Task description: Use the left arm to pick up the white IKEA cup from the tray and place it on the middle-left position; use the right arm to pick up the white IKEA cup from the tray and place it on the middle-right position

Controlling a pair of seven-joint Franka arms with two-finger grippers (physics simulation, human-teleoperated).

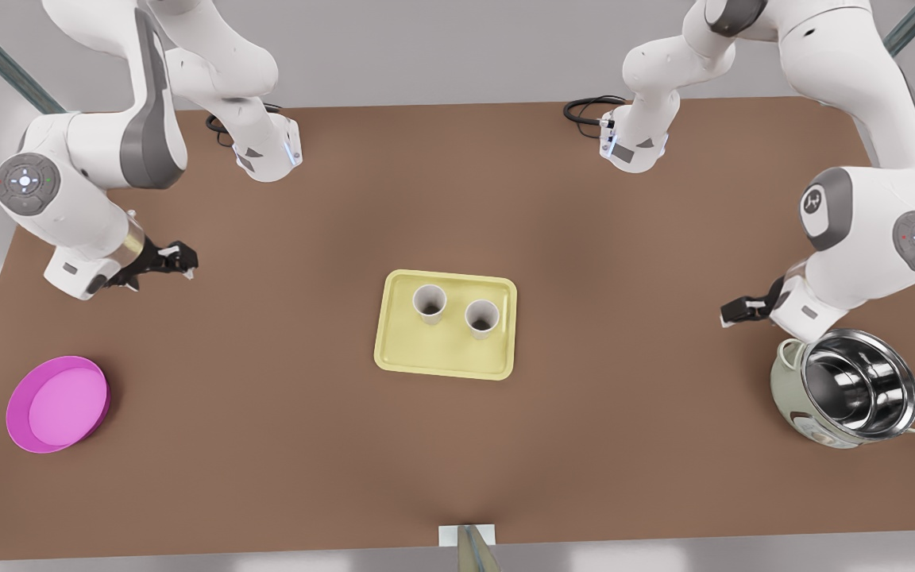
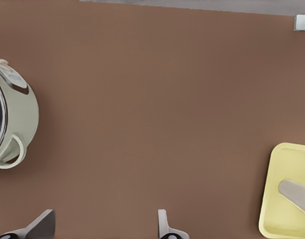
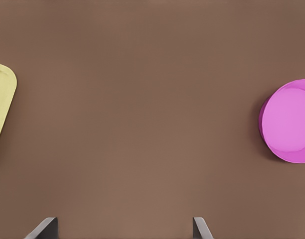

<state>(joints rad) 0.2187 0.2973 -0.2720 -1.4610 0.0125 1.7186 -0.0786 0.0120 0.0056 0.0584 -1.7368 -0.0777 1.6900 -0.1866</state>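
Two white IKEA cups stand upright side by side on the pale yellow tray at the table's middle. My left gripper hovers at the front view's right, well away from the tray and over bare table beside the pot, open and empty. In the left wrist view the left gripper has spread fingers, with the tray and one cup at the picture's edge. My right gripper hangs at the front view's left, open and empty. The right wrist view shows the right gripper over bare table, with a tray corner.
A steel pot in a pale green shell sits near the left gripper. A round magenta-pink dish lies at the front view's lower left. A small white marker sits at the table's front edge. Brown tabletop spreads on both sides of the tray.
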